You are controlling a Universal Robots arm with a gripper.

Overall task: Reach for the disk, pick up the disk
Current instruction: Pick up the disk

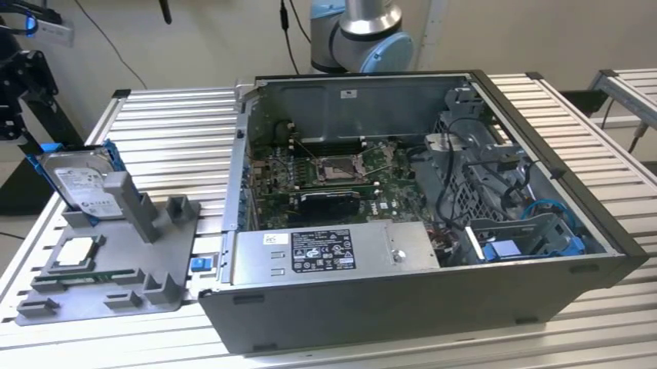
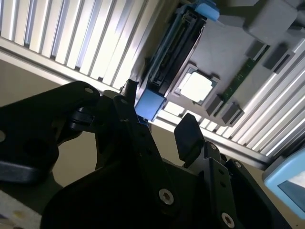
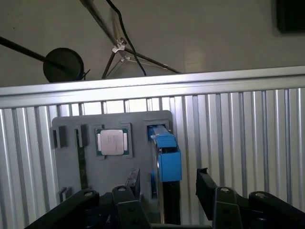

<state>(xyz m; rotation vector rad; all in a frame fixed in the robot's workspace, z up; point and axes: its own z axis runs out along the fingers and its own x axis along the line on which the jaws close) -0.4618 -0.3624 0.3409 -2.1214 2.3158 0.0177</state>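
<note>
A ribbed silver aluminium surface (image 1: 175, 138) carries a large dark grey metal computer case (image 1: 411, 307), lid off, with its green motherboard (image 1: 339, 181) exposed. Beside it, on the exterior view's left, a grey plastic tray with upright posts (image 1: 134, 246) holds a small square silver chip (image 1: 77, 254).

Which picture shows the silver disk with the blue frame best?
The exterior view: the disk stands on the grey tray with its labelled face showing. Both wrist views see it edge-on, mostly its blue bracket.

Disk (image 1: 85, 184) on edge in tray (image 1: 165, 257) (chip (image 1: 77, 254) alongside), computer case (image 1: 411, 307) nearby
</note>
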